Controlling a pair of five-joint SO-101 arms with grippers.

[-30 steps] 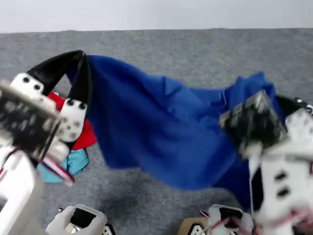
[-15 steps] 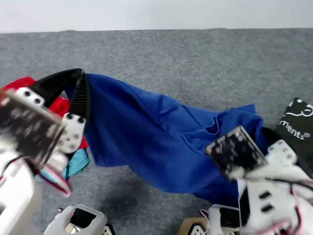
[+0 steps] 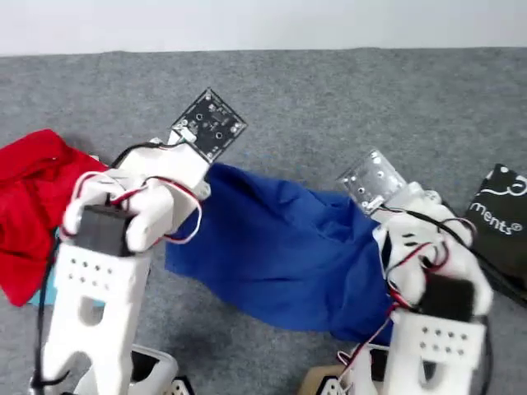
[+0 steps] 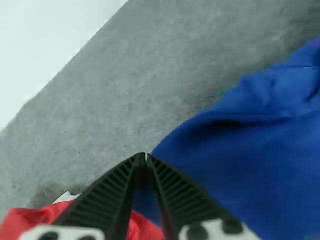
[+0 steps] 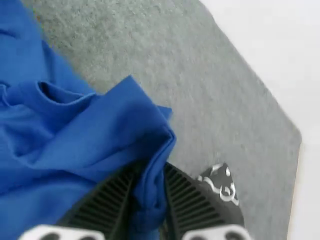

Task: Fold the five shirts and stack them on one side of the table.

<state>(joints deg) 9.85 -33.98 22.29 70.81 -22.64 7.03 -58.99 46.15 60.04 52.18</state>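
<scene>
High view: blue shirt [image 3: 288,247] is held up above the grey table [image 3: 329,90], stretched btwn the two arms. Left arm [image 3: 115,239] bends down over the shirt end nearest the red shirt [image 3: 33,189]. The red one sits bunched at the table's side, near the blue one. Right arm [image 3: 428,271] bends over the opposite end of the blue shirt. A black item [image 3: 502,214] w/ white print lies at the table's edge beyond the right arm.

Left wrist view: left gripper [image 4: 146,159] is raised over the table. Its black ribbed fingers [image 4: 100,200] meet at the tips, no gap there. Farther back btwn them a dark blue sliver shows, so a fold of the blue shirt looks pinched, though the grip itself is mostly hidden. Rest of the blue shirt hangs above the table on one side of the gripper. A bit of the red shirt shows on the other side, by the finger base.

Right wrist view: right gripper [image 5: 150,172] has its jaws nearly together, clamped on a thin fold of the blue shirt. Fabric fills the space btwn the ribbed fingers and spills over their tips. From there the shirt runs out in loose folds above the table. The black item lies on the table just behind one finger.
</scene>
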